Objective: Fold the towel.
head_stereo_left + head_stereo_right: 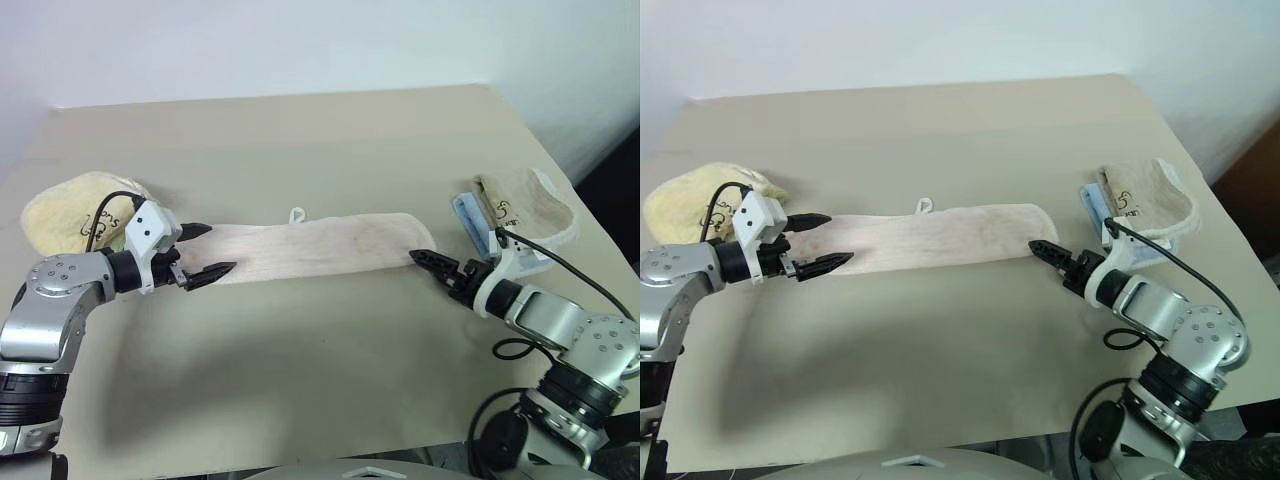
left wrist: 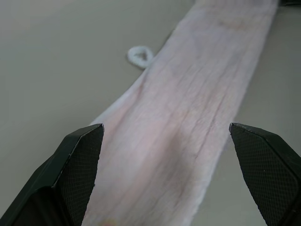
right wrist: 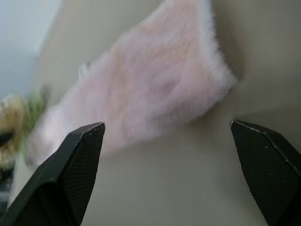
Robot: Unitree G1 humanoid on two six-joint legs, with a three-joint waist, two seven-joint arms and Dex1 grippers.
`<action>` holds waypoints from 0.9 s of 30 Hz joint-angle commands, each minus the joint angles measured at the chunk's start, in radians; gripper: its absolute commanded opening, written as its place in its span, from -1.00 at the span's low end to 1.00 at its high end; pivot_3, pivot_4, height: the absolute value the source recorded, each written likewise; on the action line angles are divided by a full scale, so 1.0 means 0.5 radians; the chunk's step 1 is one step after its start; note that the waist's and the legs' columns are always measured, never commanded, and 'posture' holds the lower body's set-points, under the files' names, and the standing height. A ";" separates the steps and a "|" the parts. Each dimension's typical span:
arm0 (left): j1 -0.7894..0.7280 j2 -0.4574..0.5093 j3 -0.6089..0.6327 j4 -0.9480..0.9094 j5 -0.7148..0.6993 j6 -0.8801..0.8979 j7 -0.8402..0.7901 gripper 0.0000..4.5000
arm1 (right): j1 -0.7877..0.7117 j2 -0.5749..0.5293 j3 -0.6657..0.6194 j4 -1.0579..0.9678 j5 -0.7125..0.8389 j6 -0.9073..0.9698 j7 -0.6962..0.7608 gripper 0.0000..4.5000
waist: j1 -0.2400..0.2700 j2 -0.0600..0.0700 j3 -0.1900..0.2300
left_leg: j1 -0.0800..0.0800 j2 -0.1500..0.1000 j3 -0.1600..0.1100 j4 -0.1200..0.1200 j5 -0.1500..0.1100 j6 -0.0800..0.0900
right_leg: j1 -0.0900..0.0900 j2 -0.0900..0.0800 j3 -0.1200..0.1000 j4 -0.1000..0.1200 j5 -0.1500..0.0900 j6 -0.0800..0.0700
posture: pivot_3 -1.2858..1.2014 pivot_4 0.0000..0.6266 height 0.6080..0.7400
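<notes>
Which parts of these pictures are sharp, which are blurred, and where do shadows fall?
Left eye view: table evenly lit, with soft shadows on it below both arms. Left wrist view: towel sharp mid-frame, its white loop tag slightly soft. Right wrist view: the towel is blurred, the yellow towel a smear at the edge.

- Silver-grey metal arm segments with black joint rings.
- White wrist housings, black cables looping over them.
- Left end effector (image 1: 197, 252) and right end effector (image 1: 428, 262): black, pointed, textured fingers.
</notes>
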 commanded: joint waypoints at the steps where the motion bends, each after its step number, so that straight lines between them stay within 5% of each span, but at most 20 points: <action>1: -0.020 -0.017 0.009 -0.081 -0.026 -0.007 0.016 0.99 | -0.154 0.087 -0.114 0.115 0.009 0.013 -0.142 0.99 | -0.002 0.001 0.000 | 0.006 0.002 0.000 0.000 0.000 0.000 | 0.006 0.002 0.000 0.000 0.000 0.000 | 0.03 -0.52 0.82; 8: 0.010 -0.051 0.012 -0.124 -0.025 0.001 0.041 0.99 | -0.333 0.159 -0.135 0.342 -0.135 -0.130 -0.247 0.99 | -0.002 0.001 0.000 | 0.013 0.003 0.000 -0.001 0.000 0.000 | 0.013 0.005 0.000 -0.001 -0.001 0.000 | 0.03 -0.52 0.82; 12: 0.074 -0.057 0.038 -0.166 -0.023 -0.012 0.066 0.99 | -0.378 0.128 -0.151 0.405 -0.149 -0.223 -0.289 0.60 | -0.002 0.001 0.000 | 0.015 0.003 0.000 -0.001 0.000 0.000 | 0.017 0.005 0.000 -0.003 -0.001 0.000 | 0.03 -0.52 0.82; 22: 0.116 -0.066 0.046 -0.151 -0.018 -0.043 0.097 0.99 | -0.461 -0.167 -0.266 0.421 -0.081 -0.236 -0.259 -0.93 | 0.009 0.004 0.002 | 0.013 0.003 -0.001 -0.002 -0.001 0.002 | 0.017 0.004 -0.001 -0.006 -0.002 0.001 | 0.03 -0.52 0.82; 27: 0.096 -0.097 0.003 -0.117 0.000 -0.061 0.096 0.99 | -0.478 -0.446 -0.090 0.424 -0.090 -0.267 -0.057 -0.99 | 0.009 0.004 0.002 | 0.013 0.003 -0.001 -0.003 -0.001 0.002 | 0.016 0.004 -0.002 -0.008 -0.003 0.001 | 0.03 -0.52 0.82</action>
